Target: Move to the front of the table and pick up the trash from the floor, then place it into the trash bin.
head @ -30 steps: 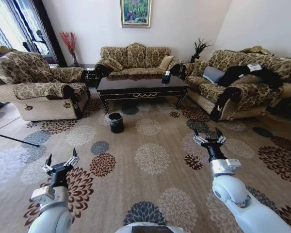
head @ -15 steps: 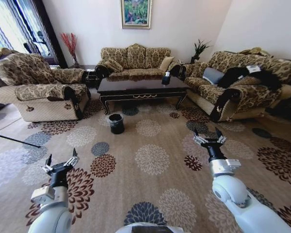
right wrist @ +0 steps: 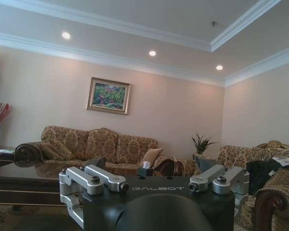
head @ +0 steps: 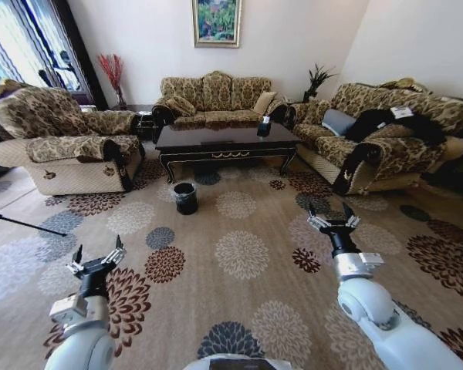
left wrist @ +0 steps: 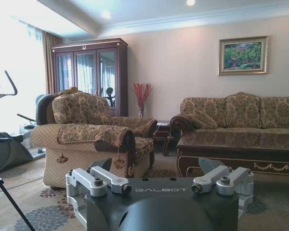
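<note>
Carpet (head: 239, 254) stretches ahead; steer straight toward table (head: 228, 139), past bin (head: 186, 197), both grippers' (head: 96, 260) (head: 333, 221) fingers spread apart.

Floor (head: 239, 308): patterned carpet, lying flat. Table (head: 228, 139) standing at 12 o'clock; bin (head: 186, 197) sitting at its 7 o'clock.

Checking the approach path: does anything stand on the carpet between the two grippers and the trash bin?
Nothing visible does. Open floor lies between the left gripper, the right gripper and the trash bin, which stands before the table.
</note>
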Available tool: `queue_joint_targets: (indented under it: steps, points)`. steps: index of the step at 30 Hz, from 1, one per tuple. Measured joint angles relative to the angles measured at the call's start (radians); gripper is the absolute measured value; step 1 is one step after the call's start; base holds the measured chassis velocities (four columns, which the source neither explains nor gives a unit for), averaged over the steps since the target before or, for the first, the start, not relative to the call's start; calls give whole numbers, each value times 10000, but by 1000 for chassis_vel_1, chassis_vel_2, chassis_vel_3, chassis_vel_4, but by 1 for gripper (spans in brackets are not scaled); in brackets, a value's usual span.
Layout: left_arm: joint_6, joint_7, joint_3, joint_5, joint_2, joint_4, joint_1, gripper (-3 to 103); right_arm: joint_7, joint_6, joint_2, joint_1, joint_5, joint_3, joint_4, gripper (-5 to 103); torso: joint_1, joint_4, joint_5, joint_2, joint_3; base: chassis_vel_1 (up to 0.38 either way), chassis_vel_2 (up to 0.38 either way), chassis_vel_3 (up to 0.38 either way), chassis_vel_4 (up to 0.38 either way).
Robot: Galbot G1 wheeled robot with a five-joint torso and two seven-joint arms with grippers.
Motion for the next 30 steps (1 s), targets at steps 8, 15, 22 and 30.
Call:
queue_joint_targets:
  steps: [8,15,22,30]
  points:
    - [0,0,0,0,0,0,0,100,0,0,0,0,0,0,0,100,170,0,0,403,233,0,0,0,0]
    - [0,0,0,0,0,0,0,100,0,0,0,0,0,0,0,100,287,0,0,673,385,0,0,0,0]
    - [0,0,0,0,0,0,0,100,0,0,0,0,0,0,0,100,434,0,0,1002,567,0,0,0,0]
    - [0,0,0,0,0,0,0,100,0,0,0,0,0,0,0,100,610,0,0,1406,796,0,0,0,0]
